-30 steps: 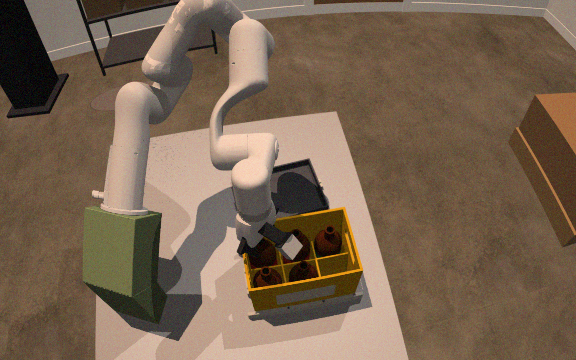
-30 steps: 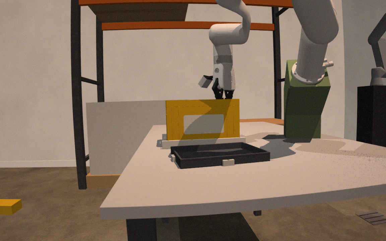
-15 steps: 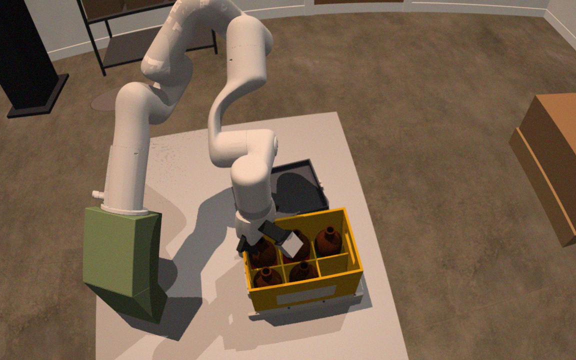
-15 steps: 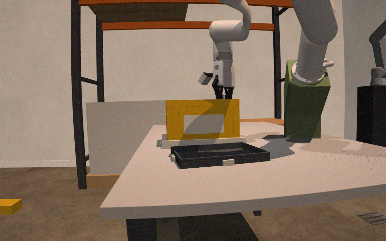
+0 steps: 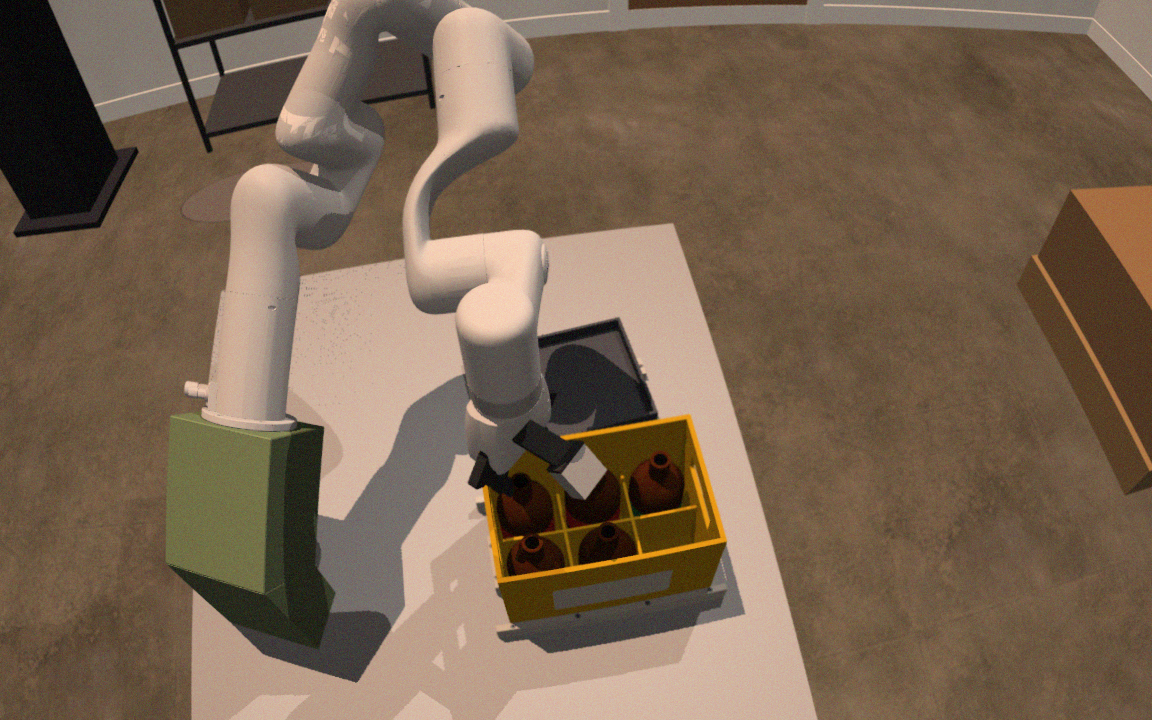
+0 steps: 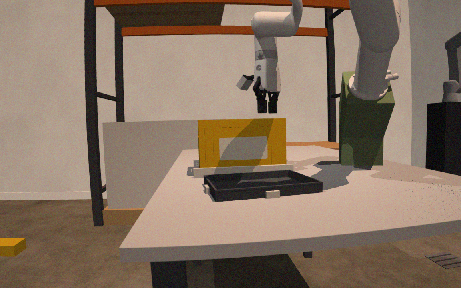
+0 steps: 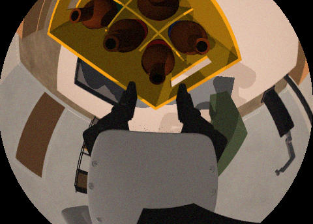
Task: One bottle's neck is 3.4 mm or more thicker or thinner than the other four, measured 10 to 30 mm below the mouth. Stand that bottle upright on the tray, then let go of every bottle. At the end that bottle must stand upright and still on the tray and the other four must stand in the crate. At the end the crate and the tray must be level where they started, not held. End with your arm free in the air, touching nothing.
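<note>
A yellow crate (image 5: 615, 522) with divided cells stands on the table and holds several brown bottles, all upright. In the wrist view the nearest bottle (image 7: 158, 59) is just ahead of my fingers, with others (image 7: 124, 35) (image 7: 189, 38) (image 7: 158, 2) (image 7: 93, 13) beyond it. My gripper (image 7: 156, 90) is open and empty. It hangs clear above the crate's top edge (image 6: 241, 120), over the corner nearest the arm's base, as the exterior view shows (image 6: 267, 106). The black tray (image 5: 598, 371) (image 6: 262, 184) lies empty beside the crate.
The arm's green base block (image 5: 240, 501) stands on the table to the left of the crate. A metal shelf rack (image 6: 99, 107) stands behind the table. A brown box (image 5: 1135, 322) sits on the floor far right.
</note>
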{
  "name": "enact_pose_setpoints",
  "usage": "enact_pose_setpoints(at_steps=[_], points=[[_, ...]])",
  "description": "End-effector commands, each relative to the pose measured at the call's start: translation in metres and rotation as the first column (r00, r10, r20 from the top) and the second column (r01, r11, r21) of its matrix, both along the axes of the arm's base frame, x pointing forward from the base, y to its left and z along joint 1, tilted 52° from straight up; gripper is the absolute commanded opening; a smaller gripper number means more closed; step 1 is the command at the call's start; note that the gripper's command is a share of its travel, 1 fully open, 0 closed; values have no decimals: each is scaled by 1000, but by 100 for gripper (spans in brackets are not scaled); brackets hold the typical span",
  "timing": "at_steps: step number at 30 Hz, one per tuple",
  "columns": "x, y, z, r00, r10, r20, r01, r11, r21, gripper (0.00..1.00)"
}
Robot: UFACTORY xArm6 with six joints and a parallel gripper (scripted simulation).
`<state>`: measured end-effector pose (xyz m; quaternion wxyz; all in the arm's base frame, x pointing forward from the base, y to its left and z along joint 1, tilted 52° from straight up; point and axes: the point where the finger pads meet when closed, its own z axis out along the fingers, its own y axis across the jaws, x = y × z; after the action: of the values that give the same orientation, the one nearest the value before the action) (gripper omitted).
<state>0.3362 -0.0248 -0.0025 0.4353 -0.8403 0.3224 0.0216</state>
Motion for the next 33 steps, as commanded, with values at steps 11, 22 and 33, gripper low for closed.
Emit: enact_pose_setpoints(at_steps=[11,22,33], points=[[-7,-23,20,1000,0,1,0,1000,0,65],[-8,-25,21,1000,0,1,0,1000,-1,0],[-8,-25,21,1000,0,1,0,1000,-1,0]])
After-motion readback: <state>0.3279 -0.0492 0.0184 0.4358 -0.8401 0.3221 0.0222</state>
